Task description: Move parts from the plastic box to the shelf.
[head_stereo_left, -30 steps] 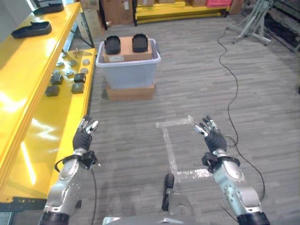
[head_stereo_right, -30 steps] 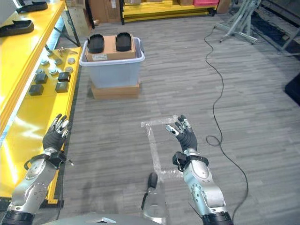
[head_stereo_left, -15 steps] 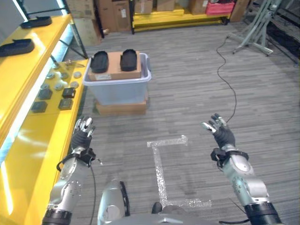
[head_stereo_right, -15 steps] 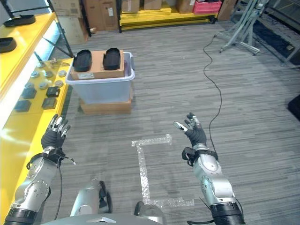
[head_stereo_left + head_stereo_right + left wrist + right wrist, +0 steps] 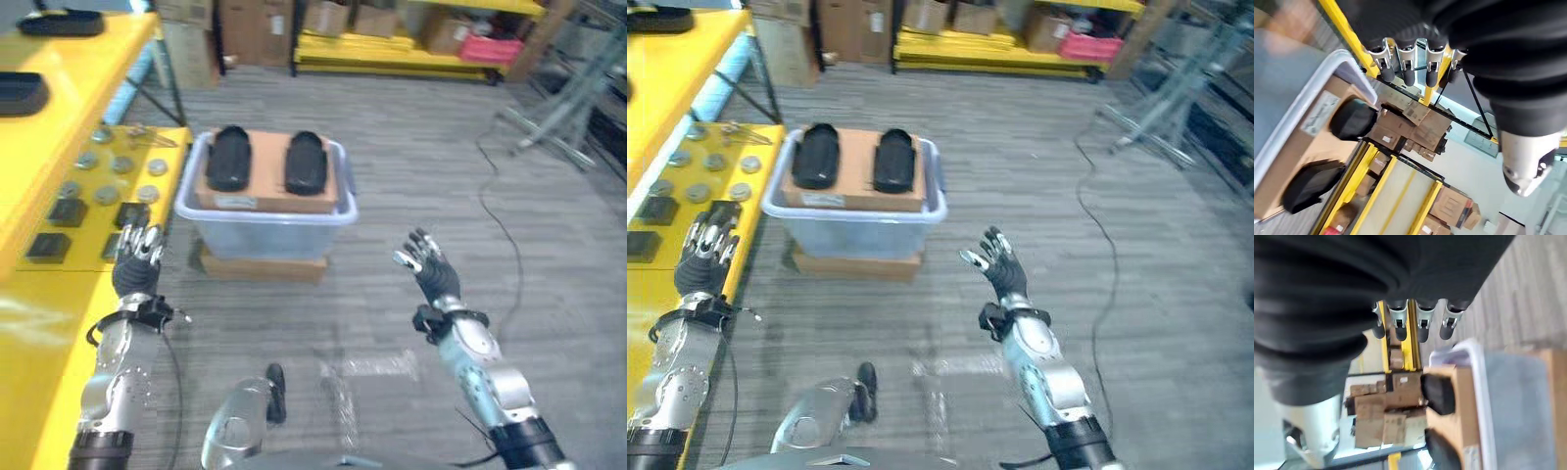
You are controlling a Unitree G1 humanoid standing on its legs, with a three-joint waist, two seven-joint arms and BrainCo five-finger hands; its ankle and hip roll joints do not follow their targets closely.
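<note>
A pale blue plastic box [image 5: 265, 220] stands on a flat carton on the floor ahead of me. A cardboard carton sits in its top, and two black oval parts [image 5: 228, 158] [image 5: 305, 163] lie side by side on it. The yellow shelf [image 5: 59, 284] runs along my left. My left hand [image 5: 135, 266] is raised, fingers straight and empty, at the shelf's edge, short of the box. My right hand [image 5: 428, 271] is up and open too, to the right of the box and nearer me. The box and parts [image 5: 1353, 119] also appear past my left fingers.
Several round metal discs [image 5: 95, 162] and black square blocks [image 5: 131, 214] lie on the shelf's lower level. A black tray-like part [image 5: 22, 94] rests on its upper level. A black cable [image 5: 509, 225] snakes over the floor at the right. Cartons and yellow racks [image 5: 392, 44] line the back.
The camera has moved closer to the box, which now sits larger and nearer the middle. Both hands stay raised and open, holding nothing.
</note>
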